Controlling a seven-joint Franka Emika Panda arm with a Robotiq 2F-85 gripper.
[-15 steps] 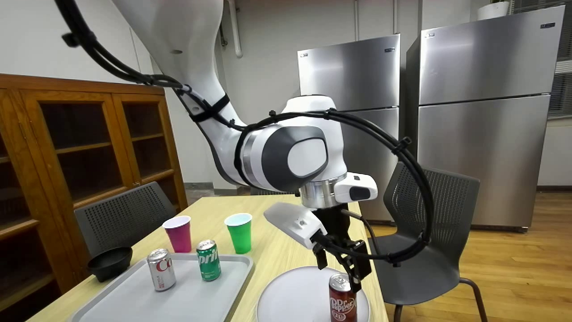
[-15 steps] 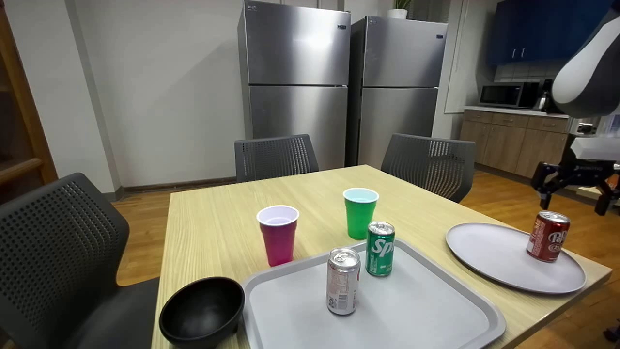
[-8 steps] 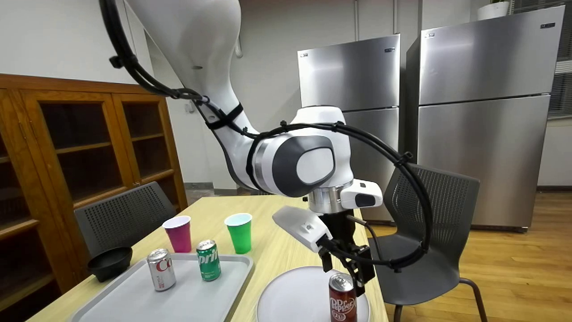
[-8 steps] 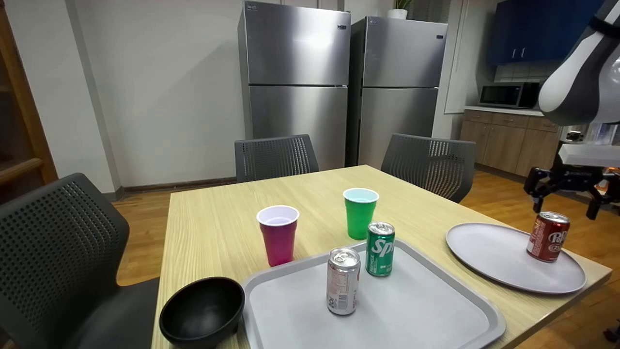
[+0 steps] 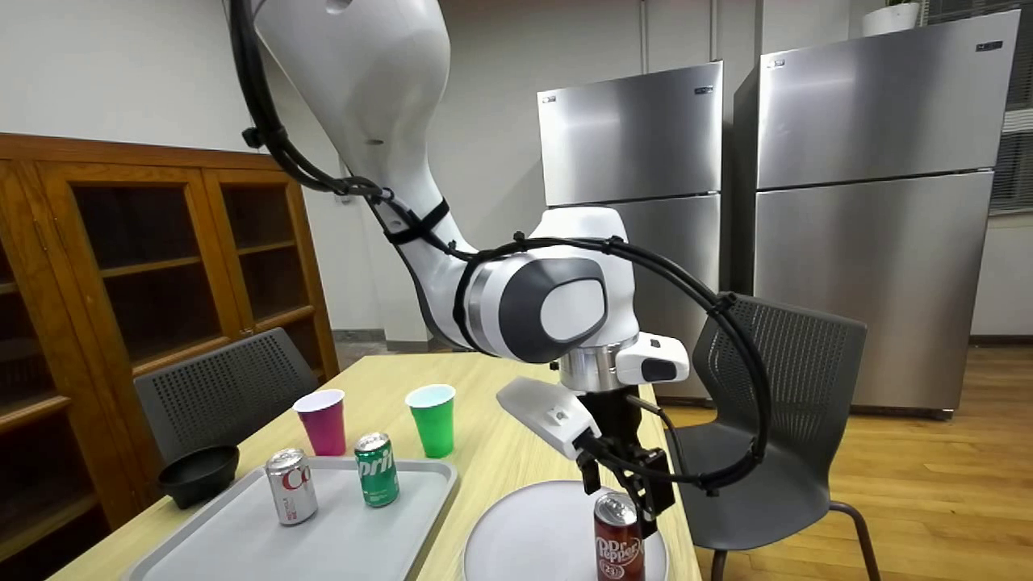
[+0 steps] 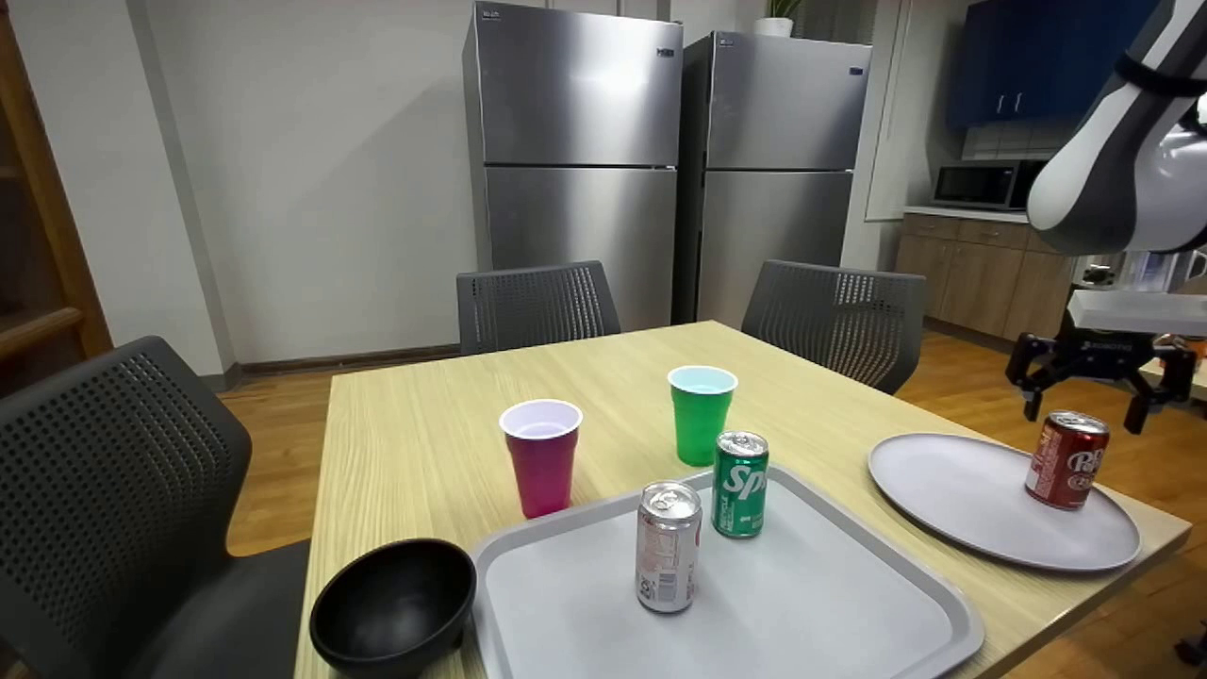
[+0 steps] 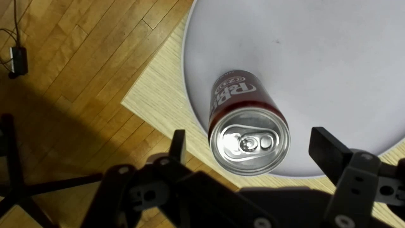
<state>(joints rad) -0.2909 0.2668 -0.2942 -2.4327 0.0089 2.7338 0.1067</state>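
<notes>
Red Dr Pepper can (image 7: 247, 122) is standing upright on grey plate (image 7: 316, 79); pincer (image 6: 1082, 422) is hovering near its top, jaws gaping wide.

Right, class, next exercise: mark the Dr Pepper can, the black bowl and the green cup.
Dr Pepper can (image 7: 247, 123): in the wrist view, on its silver top.
Black bowl (image 6: 393, 605): in an exterior view, on its inside surface.
Green cup (image 6: 701, 423): in an exterior view, on its outer wall.
</notes>
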